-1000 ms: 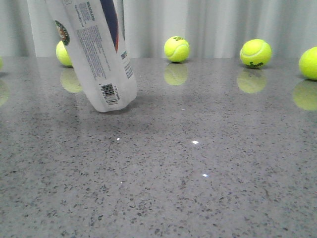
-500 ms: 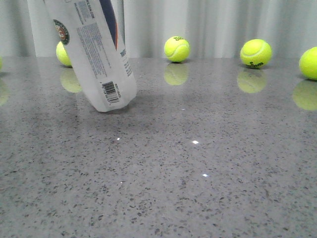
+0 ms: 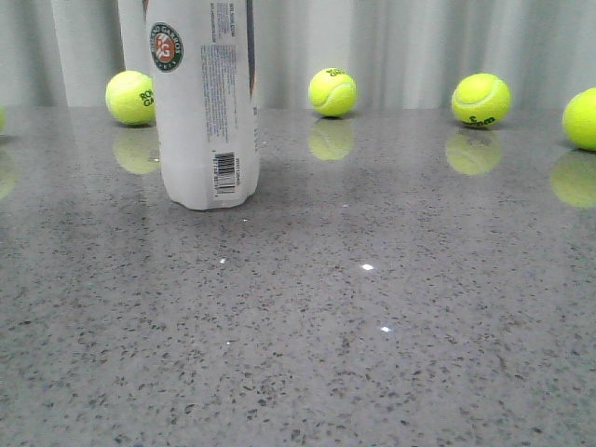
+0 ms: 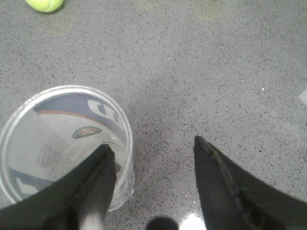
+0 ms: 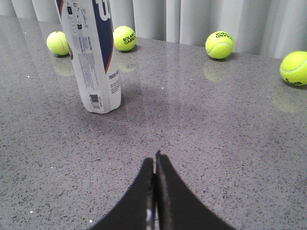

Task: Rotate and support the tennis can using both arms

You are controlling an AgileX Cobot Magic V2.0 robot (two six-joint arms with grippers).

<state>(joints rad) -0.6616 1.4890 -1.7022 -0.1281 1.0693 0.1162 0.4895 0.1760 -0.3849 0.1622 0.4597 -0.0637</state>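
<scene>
The tennis can (image 3: 205, 102) stands upright on the grey table at the left, its badge and barcode facing the front camera; its top is cut off by the frame. In the left wrist view I look down into its open mouth (image 4: 57, 129). My left gripper (image 4: 152, 143) is open above it; one finger overlaps the can's rim, the other hangs over bare table, and I cannot tell whether the finger touches. My right gripper (image 5: 156, 157) is shut and empty, low over the table, well short of the can (image 5: 93, 62). Neither gripper shows in the front view.
Several yellow-green tennis balls lie along the back of the table: one behind the can (image 3: 129, 97), one in the middle (image 3: 332, 91), two at the right (image 3: 480, 100) (image 3: 582, 118). A grey curtain hangs behind them.
The can has swung from leaning toward the left to standing upright, and has turned so that the round badge now faces the front camera.
</scene>
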